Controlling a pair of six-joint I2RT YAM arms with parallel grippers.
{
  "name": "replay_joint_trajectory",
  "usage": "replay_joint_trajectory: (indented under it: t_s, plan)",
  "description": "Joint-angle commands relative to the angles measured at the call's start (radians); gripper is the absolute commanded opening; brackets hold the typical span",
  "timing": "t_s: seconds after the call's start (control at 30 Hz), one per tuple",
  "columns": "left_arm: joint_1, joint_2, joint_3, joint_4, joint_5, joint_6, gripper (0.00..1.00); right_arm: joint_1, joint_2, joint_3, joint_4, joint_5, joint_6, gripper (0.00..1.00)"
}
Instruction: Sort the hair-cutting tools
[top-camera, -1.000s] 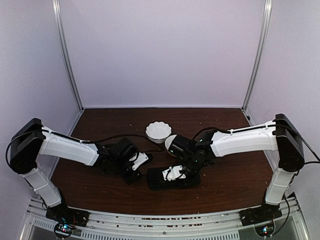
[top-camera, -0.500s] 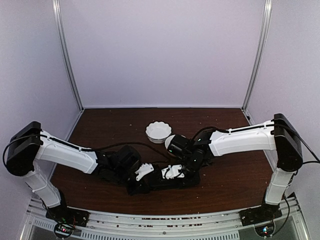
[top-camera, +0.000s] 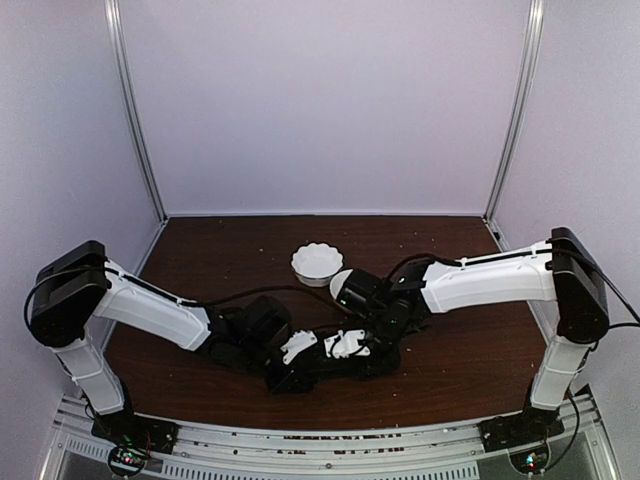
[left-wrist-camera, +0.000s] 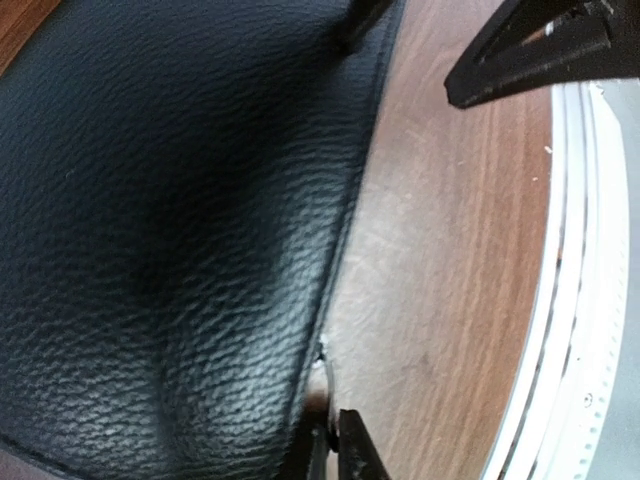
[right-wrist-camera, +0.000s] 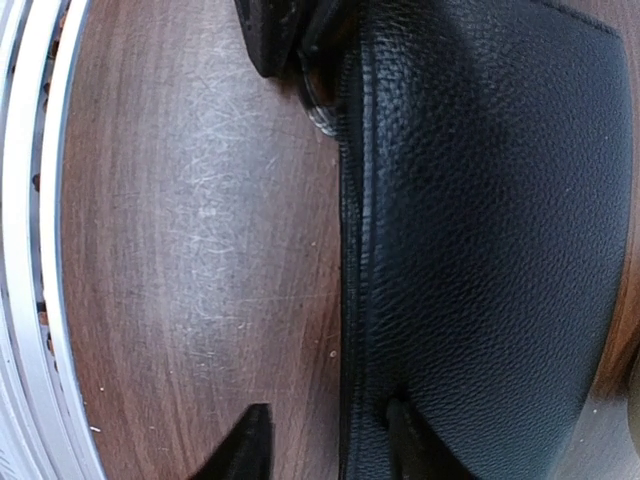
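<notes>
A black leather zip case (top-camera: 378, 362) lies at the table's front middle. No scissors or black clips show in any view. My left gripper (top-camera: 290, 376) is at the case's front left corner. In the left wrist view the left gripper (left-wrist-camera: 335, 428) is slightly open at the small metal zip pull (left-wrist-camera: 320, 385) at the case's edge (left-wrist-camera: 170, 230). My right gripper (top-camera: 350, 345) is open and straddles the case's front edge. In the right wrist view the right gripper (right-wrist-camera: 330, 438) has one finger (right-wrist-camera: 410, 435) on the case (right-wrist-camera: 480, 230) and the other on the wood.
A white scalloped bowl (top-camera: 316, 262) stands behind the case. A second white bowl (top-camera: 340, 288) is partly hidden by the right arm. The table's metal front rail (left-wrist-camera: 570, 300) runs close to the case, also seen in the right wrist view (right-wrist-camera: 30, 250).
My left arm has swung right and forward from beside the case to its front left corner and opened slightly at the zip pull. The right gripper has stayed on the case.
</notes>
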Motion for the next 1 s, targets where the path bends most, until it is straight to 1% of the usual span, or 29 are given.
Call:
replay_joint_trajectory:
  t_s: [0.0, 0.1, 0.2, 0.3, 0.37, 0.43, 0.53, 0.67, 0.8, 0.97]
  plan:
    - [-0.025, -0.067, 0.046, 0.042, 0.014, 0.043, 0.16, -0.006, -0.025, -0.051, 0.037, 0.06, 0.014, 0.48]
    - [-0.025, -0.133, 0.07, -0.129, -0.01, 0.102, 0.2, -0.012, -0.108, -0.058, 0.009, 0.075, 0.016, 0.52]
    - [-0.024, -0.215, 0.105, -0.246, -0.08, 0.141, 0.22, -0.036, -0.194, -0.071, -0.012, 0.069, 0.02, 0.56]
    - [-0.01, -0.251, 0.146, -0.291, -0.167, 0.149, 0.26, -0.08, -0.26, -0.095, -0.018, 0.068, 0.021, 0.59]
    - [0.017, -0.232, 0.187, -0.294, -0.242, 0.133, 0.33, -0.109, -0.279, -0.117, -0.019, 0.07, 0.024, 0.6]
    - [0.048, -0.187, 0.232, -0.284, -0.28, 0.102, 0.42, -0.136, -0.281, -0.141, -0.025, 0.061, 0.02, 0.62]
    - [0.075, -0.102, 0.317, -0.29, -0.283, 0.093, 0.45, -0.155, -0.281, -0.189, -0.027, 0.046, -0.004, 0.65]
    - [0.094, 0.021, 0.39, -0.28, -0.258, 0.107, 0.47, -0.155, -0.257, -0.241, 0.009, 0.107, -0.003, 0.67]
    - [0.129, 0.107, 0.401, -0.228, -0.189, 0.097, 0.47, -0.154, -0.222, -0.257, 0.037, 0.152, 0.02, 0.67]
    - [0.134, 0.155, 0.376, -0.2, -0.097, 0.089, 0.45, -0.155, -0.174, -0.246, 0.061, 0.168, 0.022, 0.67]
